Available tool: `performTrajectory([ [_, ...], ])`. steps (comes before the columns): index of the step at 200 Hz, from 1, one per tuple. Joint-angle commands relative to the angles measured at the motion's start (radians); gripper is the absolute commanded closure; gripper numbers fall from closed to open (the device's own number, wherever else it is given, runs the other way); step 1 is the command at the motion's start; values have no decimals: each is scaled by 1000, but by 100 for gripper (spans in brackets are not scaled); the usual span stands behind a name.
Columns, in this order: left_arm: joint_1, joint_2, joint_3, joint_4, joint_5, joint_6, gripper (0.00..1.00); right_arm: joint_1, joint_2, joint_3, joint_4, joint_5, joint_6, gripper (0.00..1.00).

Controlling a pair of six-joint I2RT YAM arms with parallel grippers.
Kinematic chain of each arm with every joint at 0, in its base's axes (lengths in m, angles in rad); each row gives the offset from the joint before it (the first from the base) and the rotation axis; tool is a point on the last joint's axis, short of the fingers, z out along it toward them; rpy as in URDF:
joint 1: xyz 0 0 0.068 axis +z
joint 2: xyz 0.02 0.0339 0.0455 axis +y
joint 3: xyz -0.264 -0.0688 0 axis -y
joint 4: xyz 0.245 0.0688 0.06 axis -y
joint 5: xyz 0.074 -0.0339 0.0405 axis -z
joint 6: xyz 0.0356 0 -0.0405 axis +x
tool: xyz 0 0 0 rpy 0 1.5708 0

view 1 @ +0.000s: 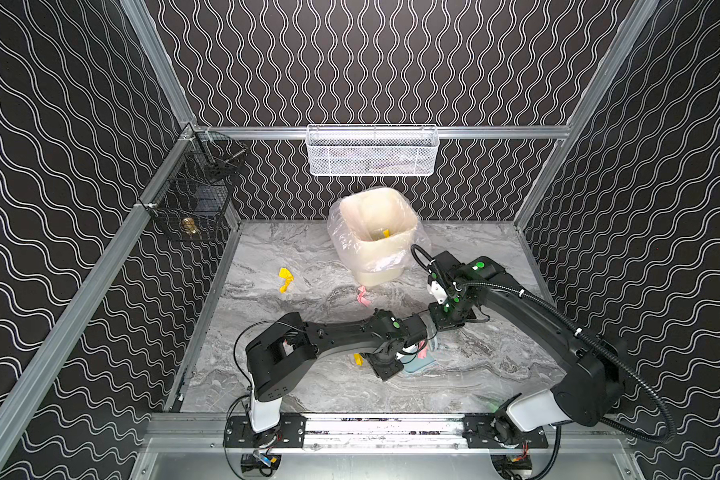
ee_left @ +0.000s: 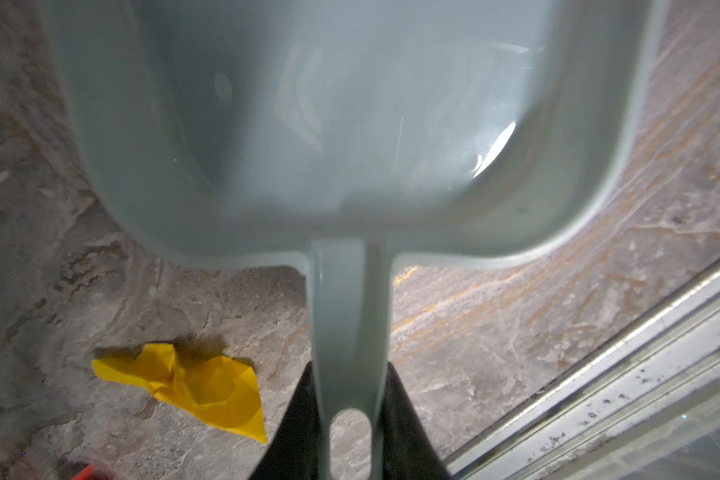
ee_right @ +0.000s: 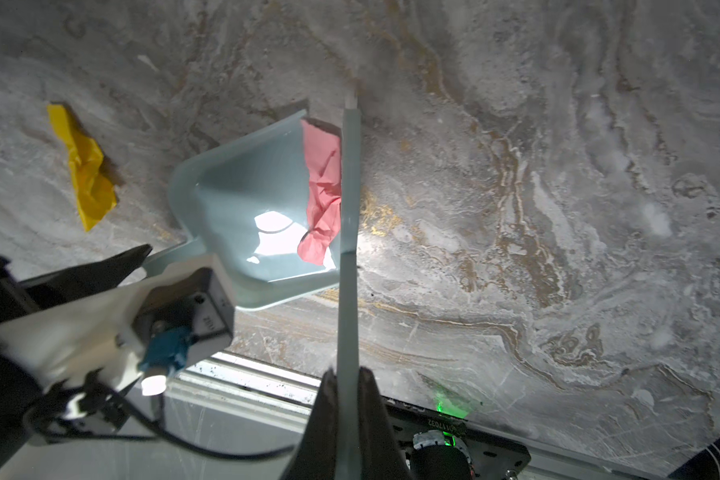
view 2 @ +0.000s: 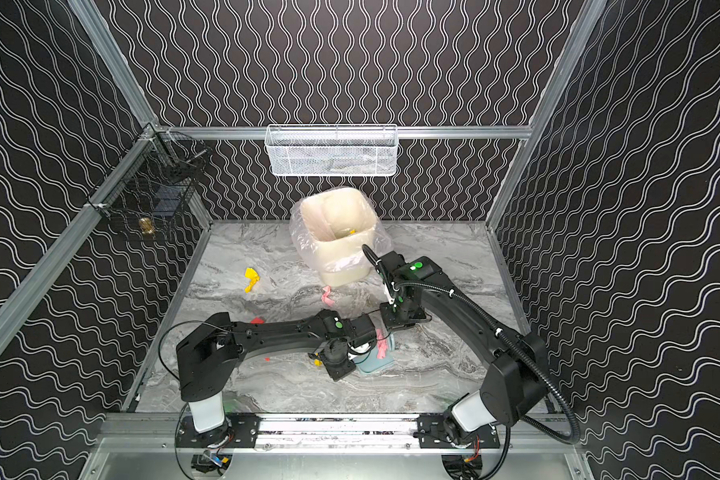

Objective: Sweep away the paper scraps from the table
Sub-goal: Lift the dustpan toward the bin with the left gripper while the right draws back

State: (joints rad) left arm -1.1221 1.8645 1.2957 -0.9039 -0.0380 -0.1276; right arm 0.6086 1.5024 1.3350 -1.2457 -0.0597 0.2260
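Note:
My left gripper is shut on the handle of a pale blue dustpan that lies on the marble table. My right gripper is shut on the pale blue brush, seen edge-on at the dustpan's open mouth. A pink paper scrap lies against the brush, partly inside the pan. A yellow scrap lies beside the pan's handle. Further back lie another yellow scrap and a pink one. A red scrap shows behind the left arm.
A cream bin lined with a clear bag stands at the back middle, with a yellow piece inside. A white mesh basket hangs on the back rail and a black wire basket on the left wall. The front rail runs under the bases of both arms.

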Motion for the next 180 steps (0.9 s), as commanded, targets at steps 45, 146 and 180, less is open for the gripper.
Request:
performTrajectory([
  [45,2,-13,-22,32,6,-19,100,43,-30,-7,-13,-152,31,100],
  [146,2,-188,-84,42,-56,-87,100,-294,-159,36,-47,-109,-46,100],
  [180,2,-312,-53,-75,-114,-142,100,-355,-172,32,-3,-152,-48,100],
])
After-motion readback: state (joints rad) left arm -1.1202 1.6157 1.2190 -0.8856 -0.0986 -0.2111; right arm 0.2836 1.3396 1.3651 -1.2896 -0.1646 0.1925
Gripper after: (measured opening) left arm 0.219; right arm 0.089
